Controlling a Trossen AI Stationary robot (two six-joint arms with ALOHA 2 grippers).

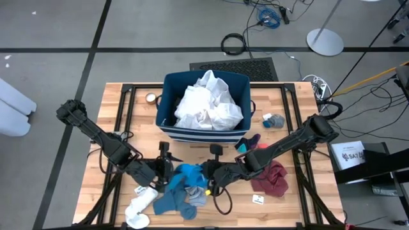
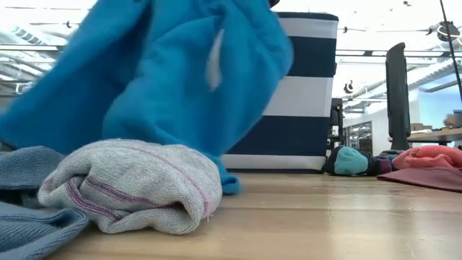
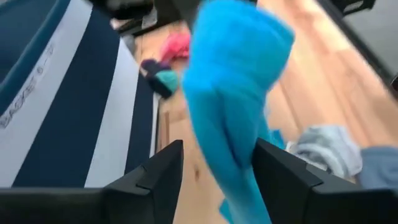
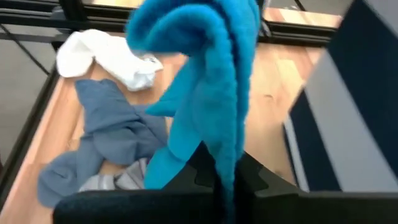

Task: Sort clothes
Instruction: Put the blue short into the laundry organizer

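The right tool (image 4: 225,177) was clamped on the teal garment (image 1: 190,176), lower centre of frame; the left tool (image 3: 214,168) stood open around its hanging length.

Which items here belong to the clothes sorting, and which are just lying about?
Part of the job: teal-blue garment clamped in the right gripper; left gripper open beside it; white clothes in the bin; maroon piece; grey-blue garment; white sock.

Lying about: tape roll; small card.

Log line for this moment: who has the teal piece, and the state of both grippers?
left gripper: open beside teal garment | right gripper: shut on teal garment, lifted | bin: white clothes inside
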